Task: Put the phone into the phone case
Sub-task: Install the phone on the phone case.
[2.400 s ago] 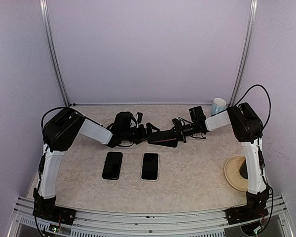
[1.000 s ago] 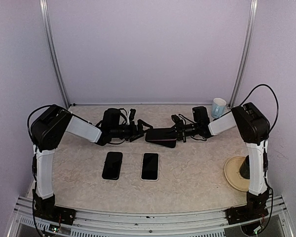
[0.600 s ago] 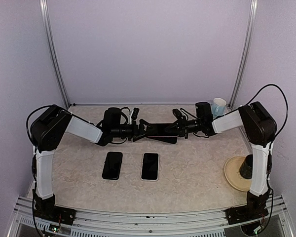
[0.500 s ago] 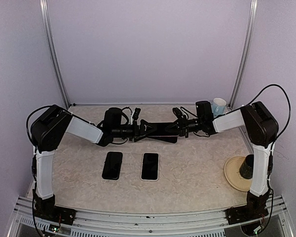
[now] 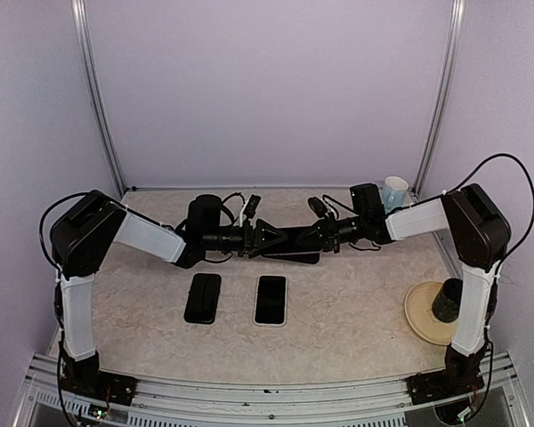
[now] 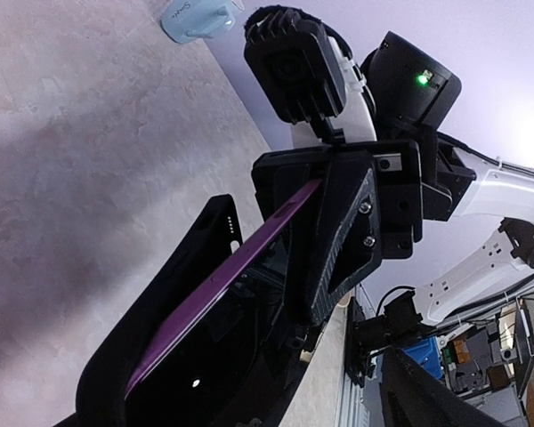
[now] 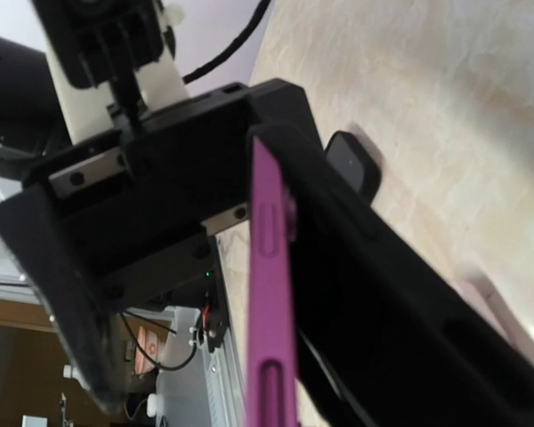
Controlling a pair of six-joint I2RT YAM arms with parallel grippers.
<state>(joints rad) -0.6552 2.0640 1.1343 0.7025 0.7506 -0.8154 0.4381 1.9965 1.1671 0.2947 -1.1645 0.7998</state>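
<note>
Mid-air over the back half of the table [image 5: 365, 294] hangs the purple-edged phone, its long axis running left to right, roughly parallel to the far edge. The right gripper [image 5: 320, 237] is clamped on its right end, across the thin edge. The left gripper [image 5: 260, 238] straddles the opposite end with jaws wide. One finger lies alongside the phone and the other looks clear of it, so I wouldn't call that a grip. Two other phones lie flat below, toward the near edge: a white-rimmed phone [image 5: 270, 299] almost under the raised phone's left end, a black phone [image 5: 203, 297] just left of it. The left arm is nearer to both.
</note>
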